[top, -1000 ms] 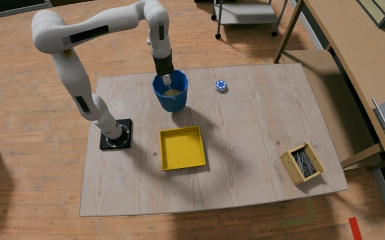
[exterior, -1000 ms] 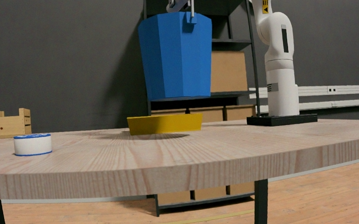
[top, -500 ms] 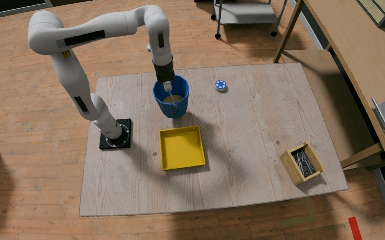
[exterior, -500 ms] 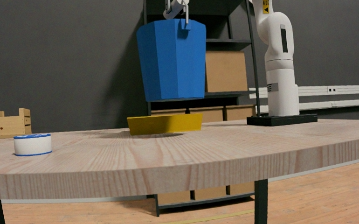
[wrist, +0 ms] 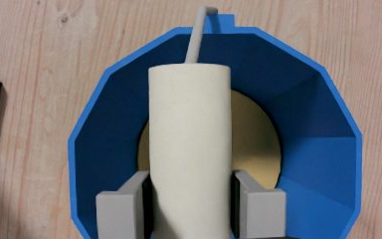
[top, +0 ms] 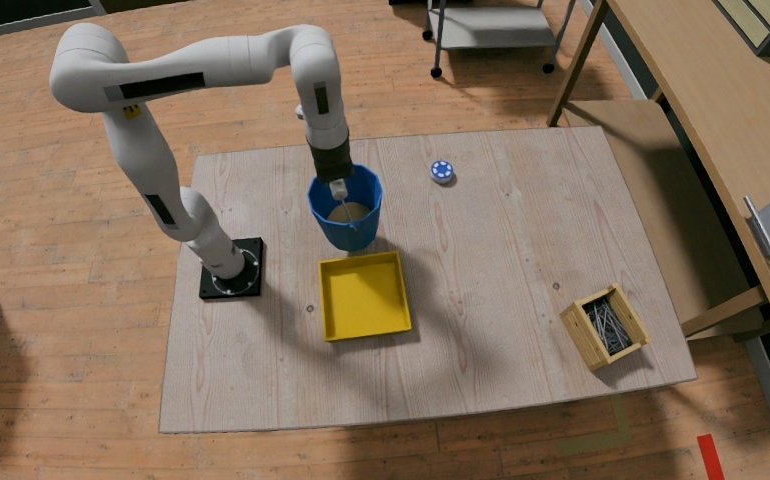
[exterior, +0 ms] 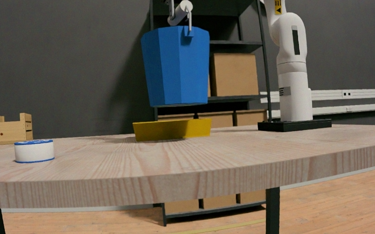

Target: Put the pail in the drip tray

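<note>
The blue pail [top: 346,206] hangs upright in the air from its white handle grip [wrist: 189,149], well above the table; it also shows in the exterior view [exterior: 175,65] and from above in the wrist view [wrist: 218,134]. My gripper [wrist: 191,195] is shut on the handle grip, just above the pail's mouth [top: 337,189]. The yellow drip tray [top: 363,295] lies flat on the table, nearer the front edge than the pail, and is empty. In the exterior view the tray [exterior: 172,129] sits below the pail's base with a clear gap between them.
A white and blue round puck [top: 441,171] lies on the table right of the pail. A wooden crate of nails [top: 605,325] stands near the front right corner. The arm's black base [top: 231,268] is left of the tray.
</note>
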